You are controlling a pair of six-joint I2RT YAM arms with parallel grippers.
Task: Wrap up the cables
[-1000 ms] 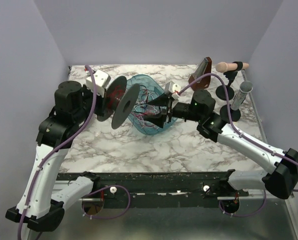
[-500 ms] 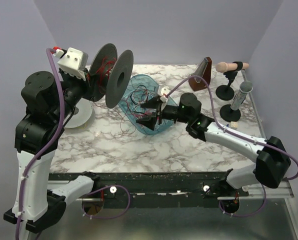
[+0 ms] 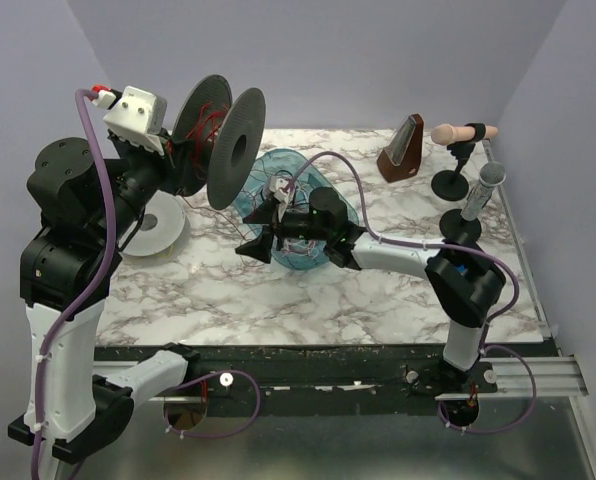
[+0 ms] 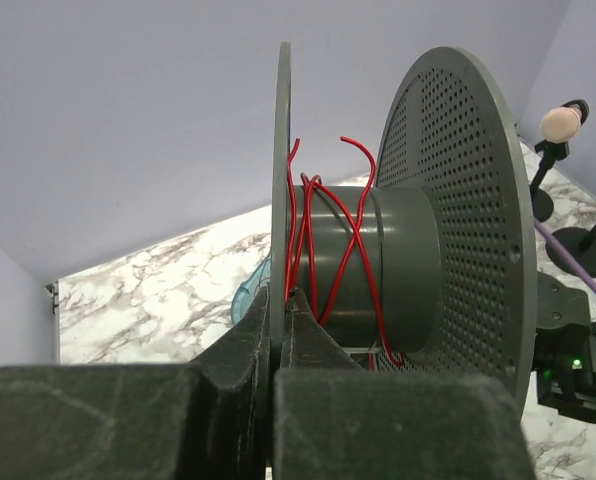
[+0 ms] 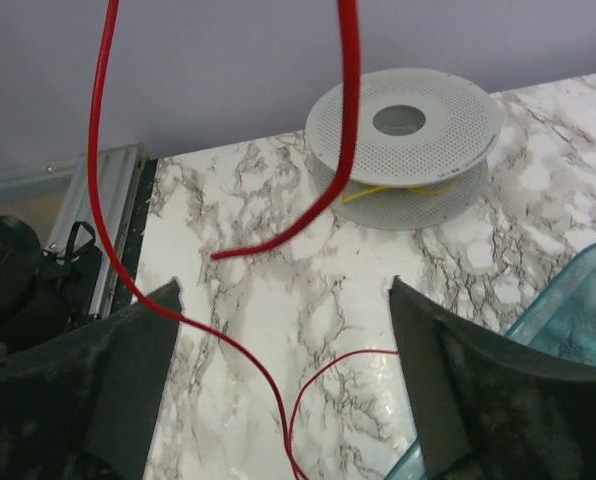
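My left gripper (image 3: 186, 160) is raised above the table's left side and shut on the flange of a dark grey perforated spool (image 3: 221, 133). In the left wrist view its jaws (image 4: 276, 312) pinch the thin flange, and red wire (image 4: 330, 245) crosses the spool's core (image 4: 398, 270) in a few loose turns. The cables (image 3: 294, 192), thin red, black and white wires, lie tangled in a blue transparent bowl (image 3: 310, 264). My right gripper (image 3: 261, 228) is open at the bowl's left rim. In the right wrist view (image 5: 283, 285) red strands (image 5: 240, 375) hang between its fingers, untouched.
A white perforated spool (image 3: 154, 230) with yellow wire lies flat at the left, also in the right wrist view (image 5: 406, 142). A brown metronome (image 3: 402, 148) and two microphone stands (image 3: 452, 182) stand at the back right. The bowl's edge (image 5: 568, 300) shows at right.
My left arm lifted the grey spool from beside the bowl up and to the left. My right gripper moved left across the bowl to its left rim, still open.
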